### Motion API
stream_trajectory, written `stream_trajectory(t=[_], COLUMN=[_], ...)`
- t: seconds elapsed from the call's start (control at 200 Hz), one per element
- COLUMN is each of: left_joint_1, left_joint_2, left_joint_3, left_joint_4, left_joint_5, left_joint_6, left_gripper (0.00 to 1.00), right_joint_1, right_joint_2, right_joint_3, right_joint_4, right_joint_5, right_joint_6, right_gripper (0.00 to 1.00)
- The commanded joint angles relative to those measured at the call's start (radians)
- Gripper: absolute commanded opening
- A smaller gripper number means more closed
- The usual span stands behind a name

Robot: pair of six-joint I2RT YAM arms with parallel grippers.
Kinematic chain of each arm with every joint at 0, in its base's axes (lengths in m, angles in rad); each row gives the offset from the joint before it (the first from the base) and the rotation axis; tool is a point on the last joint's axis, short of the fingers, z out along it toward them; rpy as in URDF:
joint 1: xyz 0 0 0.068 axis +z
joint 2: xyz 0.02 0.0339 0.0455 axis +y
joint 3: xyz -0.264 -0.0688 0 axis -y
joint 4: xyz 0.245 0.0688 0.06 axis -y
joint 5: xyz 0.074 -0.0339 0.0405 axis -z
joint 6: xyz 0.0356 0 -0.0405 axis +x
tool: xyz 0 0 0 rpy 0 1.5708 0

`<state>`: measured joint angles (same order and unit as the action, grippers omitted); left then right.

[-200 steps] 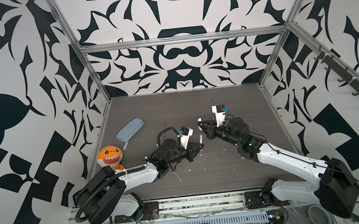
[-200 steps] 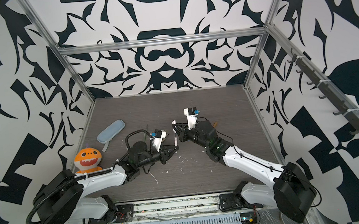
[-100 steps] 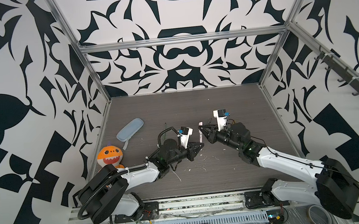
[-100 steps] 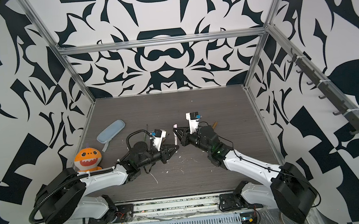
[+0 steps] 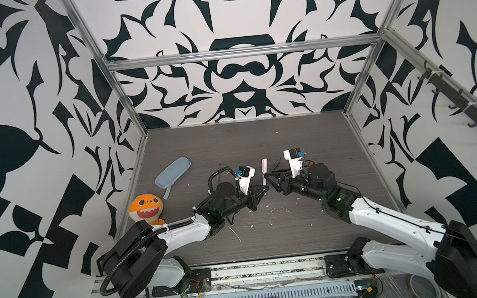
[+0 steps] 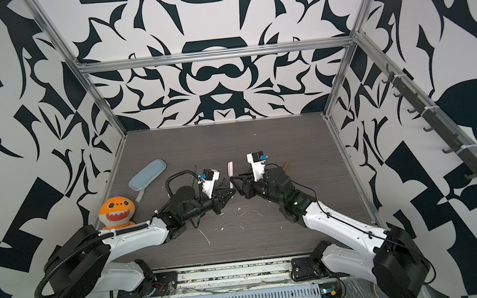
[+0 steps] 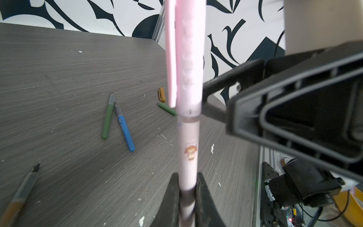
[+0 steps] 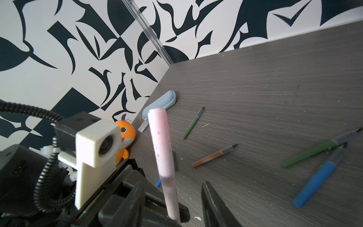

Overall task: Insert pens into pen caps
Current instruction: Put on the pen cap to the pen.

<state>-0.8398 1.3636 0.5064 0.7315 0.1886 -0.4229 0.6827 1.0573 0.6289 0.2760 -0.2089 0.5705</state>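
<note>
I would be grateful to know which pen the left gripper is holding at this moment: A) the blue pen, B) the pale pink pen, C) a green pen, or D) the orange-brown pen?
B: the left gripper is shut on the pale pink pen, while the blue pen and a green pen lie on the table.

Release at the right gripper [image 8: 170, 183]: clamped shut a second ago, now parted either side of the pink cap [image 8: 158, 141], with a clear gap showing on one side. Leaves the capped pink pen [image 7: 188, 137] gripped by the left gripper [image 7: 187, 188] alone. Right wrist camera [image 5: 291, 156] slightly lower in both top views than a second ago, drawn a touch toward the near side.
</note>
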Motion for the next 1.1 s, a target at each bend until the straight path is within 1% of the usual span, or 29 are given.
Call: stream_trajectory(t=[0.0, 0.12, 0.165, 0.245, 0.34, 0.43, 0.5, 0.585, 0.6, 0.65, 0.75, 0.79, 0.875, 0.975, 1.045, 1.095], left_joint_1=[0.004, 0.004, 0.004, 0.004, 0.004, 0.004, 0.004, 0.004, 0.004, 0.003, 0.004, 0.004, 0.004, 0.004, 0.004, 0.004], left_joint_2=[-0.039, -0.064, -0.069, -0.077, -0.082, -0.081, -0.081, -0.081, -0.109, -0.118, -0.123, -0.124, -0.124, -0.124, -0.126, -0.127], left_joint_3=[0.037, 0.053, 0.057, 0.068, 0.077, 0.074, 0.077, 0.075, 0.075, 0.072, 0.069, 0.069, 0.069, 0.069, 0.069, 0.069], left_joint_4=[-0.096, -0.166, -0.189, -0.221, -0.245, -0.241, -0.247, -0.247, -0.246, -0.247, -0.243, -0.243, -0.241, -0.241, -0.240, -0.241], left_joint_5=[-0.041, -0.043, -0.047, -0.050, -0.053, -0.054, -0.054, -0.052, -0.053, -0.054, -0.056, -0.055, -0.053, -0.049, -0.046, -0.045], left_joint_6=[0.078, 0.125, 0.142, 0.165, 0.173, 0.172, 0.173, 0.170, 0.171, 0.169, 0.169, 0.168, 0.168, 0.167, 0.167, 0.166], left_gripper=[0.02, 0.02, 0.02, 0.02, 0.01, 0.01, 0.01, 0.01, 0.01, 0.01, 0.01, 0.01, 0.01, 0.01, 0.01, 0.01], right_joint_1=[0.003, 0.004, 0.000, 0.000, -0.002, -0.003, -0.003, -0.003, -0.003, -0.003, -0.002, -0.002, -0.002, -0.003, -0.003, -0.003], right_joint_2=[-0.042, -0.053, -0.042, -0.001, 0.067, 0.124, 0.158, 0.178, 0.180, 0.181, 0.175, 0.170, 0.159, 0.162, 0.175, 0.186], right_joint_3=[0.081, 0.142, 0.171, 0.244, 0.336, 0.386, 0.413, 0.426, 0.427, 0.424, 0.415, 0.409, 0.397, 0.398, 0.402, 0.411], right_joint_4=[-0.144, -0.235, -0.252, -0.286, -0.346, -0.357, -0.362, -0.365, -0.365, -0.359, -0.359, -0.360, -0.356, -0.364, -0.362, -0.362], right_joint_5=[0.016, 0.060, 0.056, 0.039, 0.051, 0.033, 0.011, 0.003, 0.004, 0.006, 0.011, 0.017, 0.038, 0.047, 0.026, 0.012], right_joint_6=[-0.069, -0.093, -0.102, -0.107, -0.113, -0.109, -0.107, -0.097, -0.095, -0.093, -0.089, -0.090, -0.090, -0.091, -0.092, -0.092], right_gripper=[0.53, 0.55, 0.55, 0.52, 0.47, 0.41, 0.38, 0.35, 0.35, 0.32, 0.32, 0.33, 0.38, 0.38, 0.35, 0.28])
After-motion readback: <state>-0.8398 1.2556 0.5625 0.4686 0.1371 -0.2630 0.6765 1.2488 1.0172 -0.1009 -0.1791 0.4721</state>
